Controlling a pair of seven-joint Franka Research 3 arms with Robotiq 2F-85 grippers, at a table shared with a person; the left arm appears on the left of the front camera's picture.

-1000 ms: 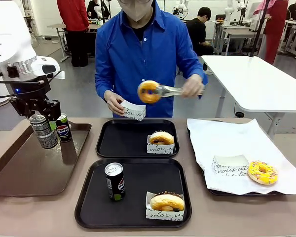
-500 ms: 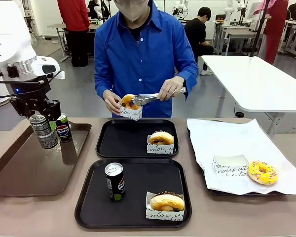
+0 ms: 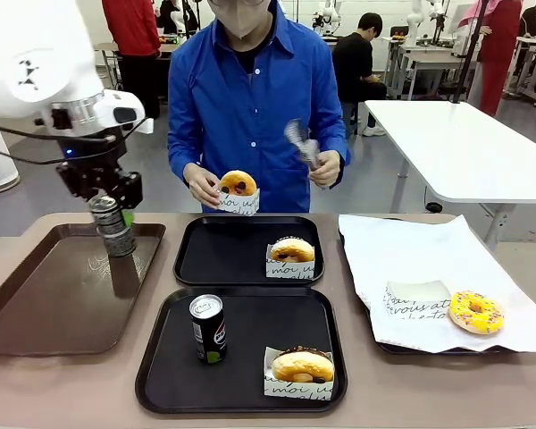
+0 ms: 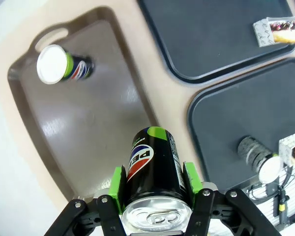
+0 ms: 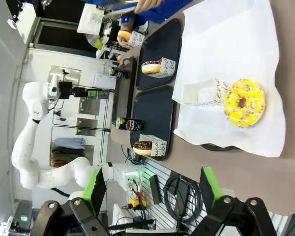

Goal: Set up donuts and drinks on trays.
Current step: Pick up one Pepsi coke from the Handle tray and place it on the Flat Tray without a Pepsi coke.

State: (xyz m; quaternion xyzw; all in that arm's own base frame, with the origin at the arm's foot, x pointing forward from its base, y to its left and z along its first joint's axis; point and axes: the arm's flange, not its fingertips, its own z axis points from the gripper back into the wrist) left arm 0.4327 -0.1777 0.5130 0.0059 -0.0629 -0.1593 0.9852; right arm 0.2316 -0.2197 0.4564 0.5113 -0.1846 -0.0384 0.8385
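Note:
My left gripper (image 3: pixel 110 213) (image 4: pixel 155 179) is shut on a black soda can (image 3: pixel 115 236) (image 4: pixel 153 160) with a green base, held just above the right part of the brown tray (image 3: pixel 36 304). A second can (image 4: pixel 60 66) stands on that tray. The near black tray (image 3: pixel 259 331) holds a can (image 3: pixel 207 328) and a chocolate donut (image 3: pixel 302 365) in a sleeve. On the far black tray (image 3: pixel 219 255) lies another sleeved donut (image 3: pixel 291 250). The person's hand holds a sleeved donut (image 3: pixel 238 186) above the far tray. My right gripper (image 5: pixel 152 184) is open, holding nothing.
The person holds metal tongs (image 3: pixel 300 141) raised in the other hand. At the right, white paper (image 3: pixel 402 250) carries a yellow sprinkled donut (image 3: pixel 475 312) and an empty sleeve (image 3: pixel 415 299). A bare strip of table runs between the brown tray and the black trays.
My left arm has lifted the can and carried it right, leaving the other can on the brown tray. The person put the tong-held donut into the sleeve and raised the tongs away.

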